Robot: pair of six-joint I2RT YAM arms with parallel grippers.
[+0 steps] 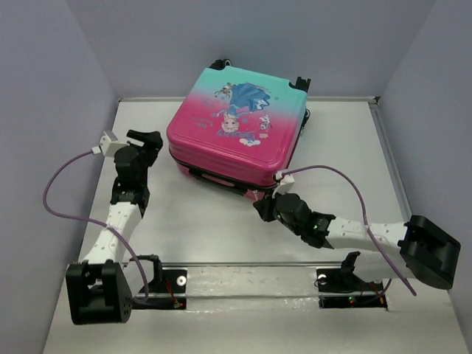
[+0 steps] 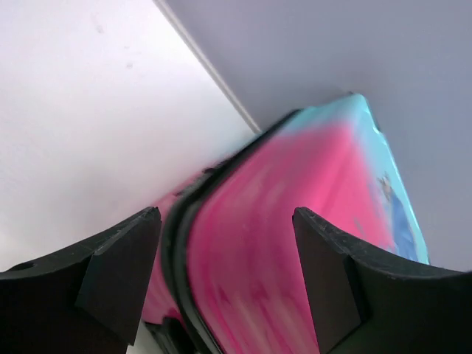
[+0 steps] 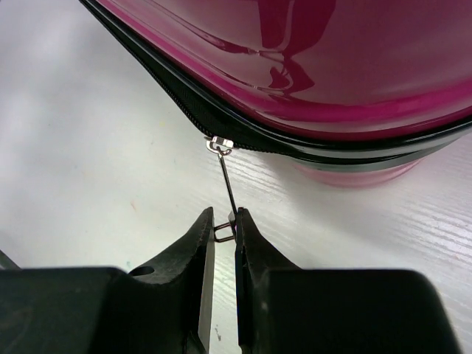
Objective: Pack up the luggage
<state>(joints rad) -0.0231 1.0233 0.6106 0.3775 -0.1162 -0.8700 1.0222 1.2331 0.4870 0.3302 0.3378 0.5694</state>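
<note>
The luggage, a pink-to-teal hard-shell suitcase with a cartoon princess print, lies flat and closed at the back middle of the white table. My right gripper is at its near edge. In the right wrist view the gripper is shut on the thin metal zipper pull, which hangs from the slider on the black zipper line of the luggage. My left gripper is open and empty beside the left side of the luggage. In the left wrist view the gripper frames the blurred pink shell.
Grey walls enclose the table on the left, back and right. The suitcase's black wheels point at the back wall. Purple cables loop off both arms. A metal rail with the arm bases runs along the near edge.
</note>
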